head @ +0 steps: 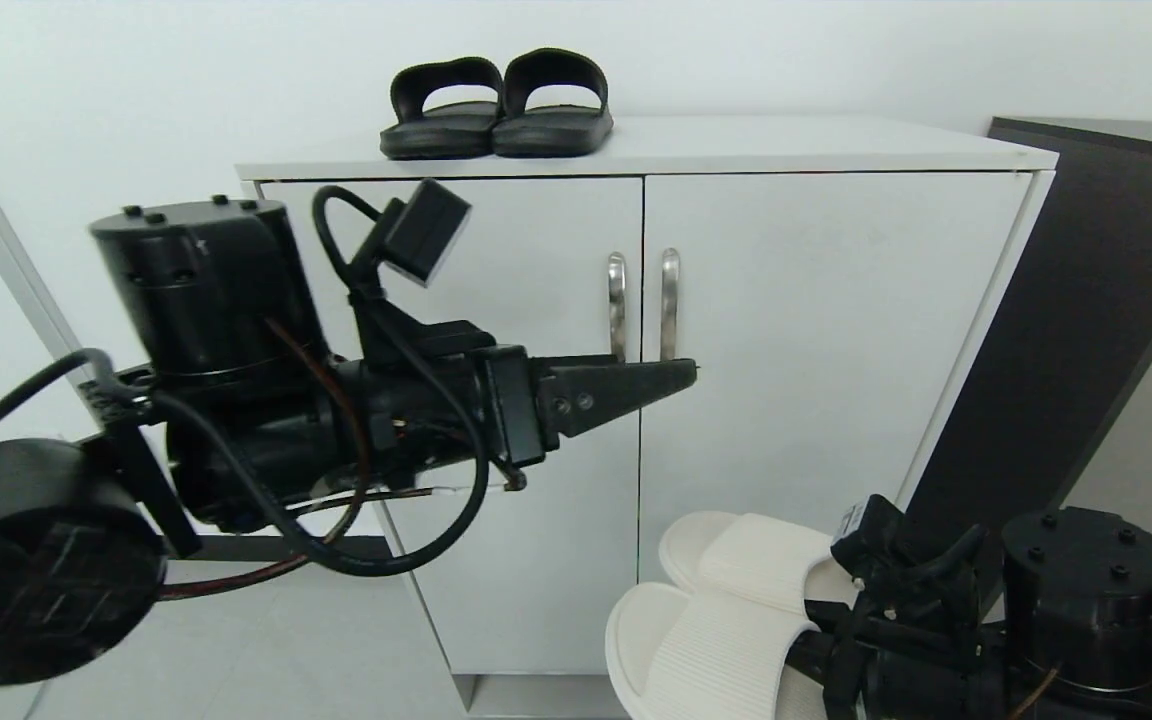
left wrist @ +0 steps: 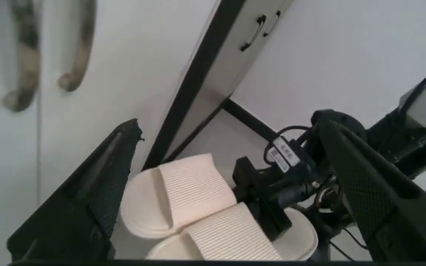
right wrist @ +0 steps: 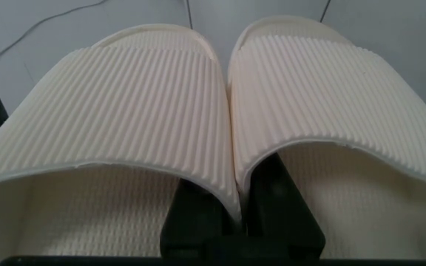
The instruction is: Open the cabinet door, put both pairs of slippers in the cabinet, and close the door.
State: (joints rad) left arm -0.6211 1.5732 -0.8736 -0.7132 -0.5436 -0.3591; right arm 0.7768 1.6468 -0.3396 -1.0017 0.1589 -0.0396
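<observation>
Across the middle of the head view, the left gripper (head: 681,372) hangs side-on, its tips just below the two metal handles (head: 669,300) of the white cabinet (head: 816,350), whose doors are both closed; the left wrist view shows its fingers (left wrist: 87,207) spread wide apart. At lower right, the right gripper (head: 821,640) is clenched on the adjoining straps of the white slippers (head: 716,620), holding the pair in front of the cabinet's right door. The black slippers (head: 496,105) sit side by side on the cabinet top, upper centre.
</observation>
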